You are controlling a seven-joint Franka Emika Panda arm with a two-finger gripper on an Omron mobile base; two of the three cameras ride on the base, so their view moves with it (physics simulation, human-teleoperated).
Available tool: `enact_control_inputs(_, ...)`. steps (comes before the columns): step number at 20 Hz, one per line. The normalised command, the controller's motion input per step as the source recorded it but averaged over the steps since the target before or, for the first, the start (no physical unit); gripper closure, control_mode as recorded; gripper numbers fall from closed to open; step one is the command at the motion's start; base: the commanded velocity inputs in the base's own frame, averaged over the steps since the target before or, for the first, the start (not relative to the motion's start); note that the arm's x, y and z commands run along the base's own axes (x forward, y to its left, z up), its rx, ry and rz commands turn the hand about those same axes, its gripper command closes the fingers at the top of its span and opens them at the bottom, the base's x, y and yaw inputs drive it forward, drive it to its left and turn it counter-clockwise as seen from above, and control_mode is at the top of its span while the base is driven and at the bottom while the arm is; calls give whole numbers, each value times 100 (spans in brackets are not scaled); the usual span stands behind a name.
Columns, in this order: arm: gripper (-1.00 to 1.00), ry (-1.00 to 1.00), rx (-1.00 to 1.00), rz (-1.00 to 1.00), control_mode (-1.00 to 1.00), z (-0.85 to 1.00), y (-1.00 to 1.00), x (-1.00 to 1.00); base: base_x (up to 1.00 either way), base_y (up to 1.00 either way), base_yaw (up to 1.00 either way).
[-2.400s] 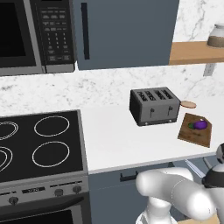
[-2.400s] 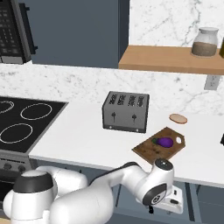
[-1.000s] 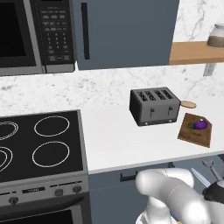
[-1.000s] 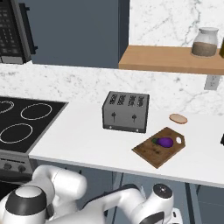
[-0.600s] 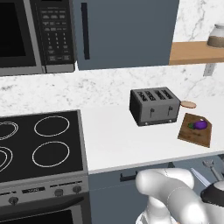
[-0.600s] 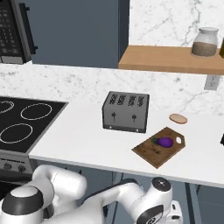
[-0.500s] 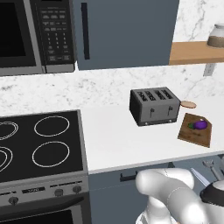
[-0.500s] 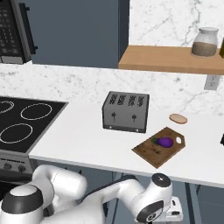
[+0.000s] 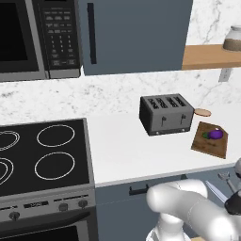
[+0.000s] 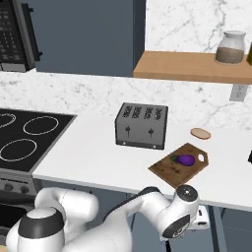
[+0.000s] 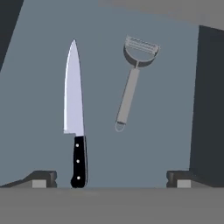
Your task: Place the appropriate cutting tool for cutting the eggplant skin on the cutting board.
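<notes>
The cutting tool, a slim light-grey peeler (image 11: pixel 131 83) with a wider head, lies flat on the floor of an open drawer (image 11: pixel 39 87); it is also small at the drawer's edge as the peeler (image 9: pixel 225 178). My gripper (image 11: pixel 111 179) hangs above it, open, its fingertips (image 11: pixel 43 178) wide apart and holding nothing. On the counter, the dark-brown cutting board (image 9: pixel 207 145) (image 10: pixel 170 170) carries the purple eggplant (image 9: pixel 215 134) (image 10: pixel 185 159).
A long silver knife (image 11: pixel 73 100) with a black handle lies left of the peeler, seen again as the knife (image 9: pixel 216 190). A dark drawer wall (image 11: pixel 210 105) rises on the right. A toaster (image 9: pixel 165 114) (image 10: pixel 141 125) and a tan disc (image 10: pixel 200 133) stand by the board; the stove (image 9: pixel 42 150) is at the left.
The arm has sunk lower in front of the counter toward the open drawer, uncovering the peeler and knife; over the last half second it clearly moves. Counter things are unmoved.
</notes>
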Motion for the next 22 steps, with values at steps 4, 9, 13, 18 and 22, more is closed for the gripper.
enact_control_inputs(4,-100,-18,10,0,-100,-8,-31,1,0,0,0)
enact_control_inputs(9,-100,-2,16,-13,-100,0,-7,20,0,0,0)
enact_control_inputs(13,-100,2,13,-18,-100,4,0,34,0,0,0)
enact_control_inputs(18,-100,1,7,-12,-100,-7,0,9,0,0,0)
enact_control_inputs(22,-100,0,0,-10,-100,-21,0,0,0,0,0)
